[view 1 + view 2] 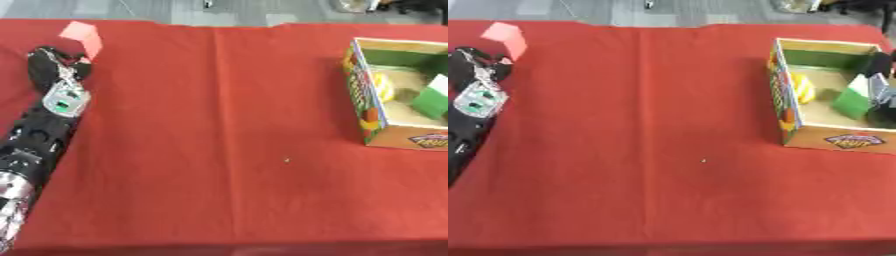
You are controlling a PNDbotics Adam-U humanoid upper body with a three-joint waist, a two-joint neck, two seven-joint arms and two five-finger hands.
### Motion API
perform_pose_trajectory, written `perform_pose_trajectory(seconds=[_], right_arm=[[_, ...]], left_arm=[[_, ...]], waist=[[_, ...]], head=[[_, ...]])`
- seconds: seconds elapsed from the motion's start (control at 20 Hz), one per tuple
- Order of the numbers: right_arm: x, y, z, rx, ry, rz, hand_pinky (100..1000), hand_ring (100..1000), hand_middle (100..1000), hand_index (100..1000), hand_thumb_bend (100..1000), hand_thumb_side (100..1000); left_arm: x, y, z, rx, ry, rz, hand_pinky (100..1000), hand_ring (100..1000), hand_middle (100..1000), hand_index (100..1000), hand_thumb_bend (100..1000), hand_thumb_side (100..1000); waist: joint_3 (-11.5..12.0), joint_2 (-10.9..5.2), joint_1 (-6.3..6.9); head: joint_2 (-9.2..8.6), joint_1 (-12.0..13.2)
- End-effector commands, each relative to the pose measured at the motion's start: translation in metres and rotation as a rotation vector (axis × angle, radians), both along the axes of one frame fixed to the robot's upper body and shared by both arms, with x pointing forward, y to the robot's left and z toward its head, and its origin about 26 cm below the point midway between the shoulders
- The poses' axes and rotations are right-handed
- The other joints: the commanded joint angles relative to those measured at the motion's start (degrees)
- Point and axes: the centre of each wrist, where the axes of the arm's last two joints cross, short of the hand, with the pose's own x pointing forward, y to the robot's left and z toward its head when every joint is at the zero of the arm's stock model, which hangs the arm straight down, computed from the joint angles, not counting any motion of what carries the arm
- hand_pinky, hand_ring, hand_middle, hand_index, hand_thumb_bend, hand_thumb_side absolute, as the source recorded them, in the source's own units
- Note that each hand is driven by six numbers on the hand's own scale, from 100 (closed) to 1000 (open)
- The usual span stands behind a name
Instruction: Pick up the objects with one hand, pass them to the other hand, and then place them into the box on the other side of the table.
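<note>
Red cloth (219,125) covers the table. Left hand (52,65) at 10 o'clock is open and low, a pink block (83,36) just beyond its fingertips. Box (785,107) at 3 o'clock; right hand (881,95) high above its right side, grip unclear.

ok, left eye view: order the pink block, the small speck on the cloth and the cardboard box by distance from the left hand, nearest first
1. pink block: at the left hand itself, far left, by its fingertips.
2. small speck: mid-table, right of the hand and nearer the front edge.
3. cardboard box: right side of the table, farthest.
</note>
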Motion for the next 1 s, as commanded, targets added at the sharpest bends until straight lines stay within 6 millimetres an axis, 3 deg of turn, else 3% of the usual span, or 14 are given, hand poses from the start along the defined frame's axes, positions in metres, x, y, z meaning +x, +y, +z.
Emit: perform_pose_trajectory(seconds=[0.05, 0.2, 0.35, 0.4, 0.45, 0.5, 0.7, 1.0], right_arm=[[-0.004, -0.002, 0.008, -0.013, -0.023, -0.003, 672, 387, 437, 920, 100, 200], [-0.004, -0.003, 0.007, -0.016, -0.018, -0.009, 672, 387, 437, 920, 100, 202], [-0.005, -0.005, 0.007, -0.019, -0.013, -0.015, 672, 387, 437, 920, 100, 205], [-0.005, -0.005, 0.006, -0.02, -0.011, -0.016, 672, 386, 437, 920, 100, 209], [-0.005, -0.005, 0.006, -0.02, -0.009, -0.017, 671, 386, 436, 920, 100, 211], [-0.005, -0.005, 0.006, -0.02, -0.007, -0.018, 671, 386, 436, 920, 100, 214], [-0.005, -0.005, 0.004, -0.015, 0.002, -0.014, 671, 385, 435, 920, 100, 220], [-0.005, -0.001, 0.003, -0.009, 0.009, 0.009, 671, 384, 434, 920, 100, 227]], left_arm=[[0.001, 0.012, 0.031, 0.064, -0.059, 0.109, 646, 477, 346, 434, 157, 100], [-0.002, 0.017, 0.048, 0.088, -0.099, 0.079, 643, 473, 338, 427, 163, 100], [-0.008, 0.025, 0.07, 0.133, -0.135, 0.049, 651, 487, 359, 448, 243, 100], [-0.01, 0.027, 0.078, 0.152, -0.138, 0.04, 686, 546, 439, 524, 418, 209], [-0.011, 0.028, 0.086, 0.179, -0.127, 0.023, 705, 583, 481, 570, 518, 295], [-0.012, 0.029, 0.092, 0.204, -0.103, 0.002, 754, 670, 580, 683, 749, 458], [-0.009, 0.03, 0.105, 0.24, 0.058, -0.079, 825, 776, 722, 808, 982, 580], [0.002, 0.035, 0.089, 0.16, 0.268, -0.169, 836, 793, 749, 821, 1000, 564]], waist=[[0.2, -0.8, -0.16], [0.7, -1.26, 0.15], [0.9, -1.61, 0.4], [1.0, -1.7, 0.46], [1.0, -1.82, 0.51], [1.1, -1.94, 0.55], [1.3, -2.33, 0.48], [0.4, -1.9, -0.25]], head=[[-0.13, -0.4], [-0.13, -0.7], [-0.13, -1.1], [-0.13, -1.2], [-0.13, -1.2], [-0.13, -1.2], [-0.13, -1.0], [-0.13, -0.1]])
